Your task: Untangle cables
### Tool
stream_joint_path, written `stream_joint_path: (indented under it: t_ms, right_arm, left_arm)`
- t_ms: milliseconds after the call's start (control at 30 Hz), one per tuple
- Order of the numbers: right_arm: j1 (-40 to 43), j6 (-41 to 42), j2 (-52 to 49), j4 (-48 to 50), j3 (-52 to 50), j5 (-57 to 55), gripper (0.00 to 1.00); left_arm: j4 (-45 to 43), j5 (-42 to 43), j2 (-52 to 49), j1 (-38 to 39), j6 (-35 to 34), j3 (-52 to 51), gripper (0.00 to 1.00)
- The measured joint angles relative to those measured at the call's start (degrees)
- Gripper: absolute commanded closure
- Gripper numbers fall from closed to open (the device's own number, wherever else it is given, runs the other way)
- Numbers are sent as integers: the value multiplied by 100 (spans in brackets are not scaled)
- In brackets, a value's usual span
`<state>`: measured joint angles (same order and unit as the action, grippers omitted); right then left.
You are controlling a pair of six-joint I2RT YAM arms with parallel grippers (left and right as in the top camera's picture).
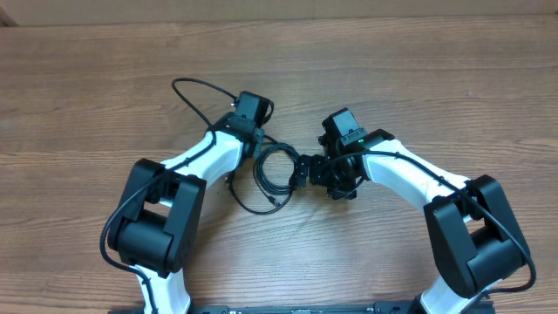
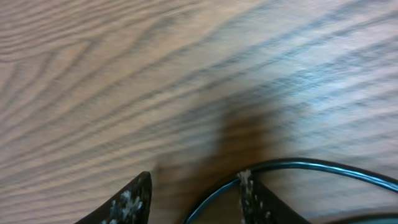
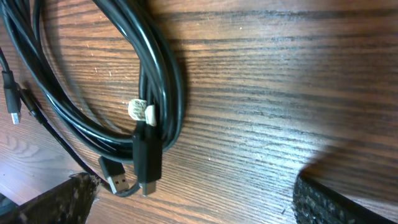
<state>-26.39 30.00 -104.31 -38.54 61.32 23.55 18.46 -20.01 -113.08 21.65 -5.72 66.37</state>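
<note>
The cables [image 1: 275,170] lie as a coiled black bundle on the wood table between my two arms. One thin cord loops out to the far left [image 1: 199,85]. In the right wrist view the coil [image 3: 155,81] has a white tie [image 3: 140,111] and two USB plugs [image 3: 115,177] at its lower edge. My right gripper [image 3: 193,202] is open and empty, with its left finger beside the plugs; overhead it sits just right of the coil [image 1: 318,179]. My left gripper [image 2: 194,180] is open low over the table. A cord [image 2: 311,167] curves past its right fingertip.
The wood table [image 1: 418,70] fills the views. The left arm's wrist [image 1: 253,112] is just above the coil's far-left side. Thicker black cords run along both arms. Two thin cord ends lie at the left edge of the right wrist view [image 3: 12,93].
</note>
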Motion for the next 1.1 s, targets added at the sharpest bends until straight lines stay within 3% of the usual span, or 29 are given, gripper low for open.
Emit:
stream_joint_path:
  t_ms: [233,367,533,667,867,1033,1100]
  right_arm:
    - [2,2,-2,101,0,-186,0]
    - [0,2,-2,153,0,-223,0]
    - [0,2,-2,560,0,-365,0]
    - [0,0,-2,640,0,-409,0]
    - [0,0,-2,638,0,-431,0]
    - [0,2,-2,636,0,-442,0]
    - [2,0,-2,634,0,-446,0]
  left_arm:
    - [835,599,-166,-378,179,590,32]
    - [2059,1224,-326,-546,229,1202,26]
    - [3467,2004,-426,-595,278,1947,26]
    - [3941,2304,-426,-595,271,2033,32]
    - [3593,2428,-428,-595,142,1567,41]
    - [2656,1993,-262,-588,120,1012,47]
    - [2212,1770,-192,-579,120,852,45]
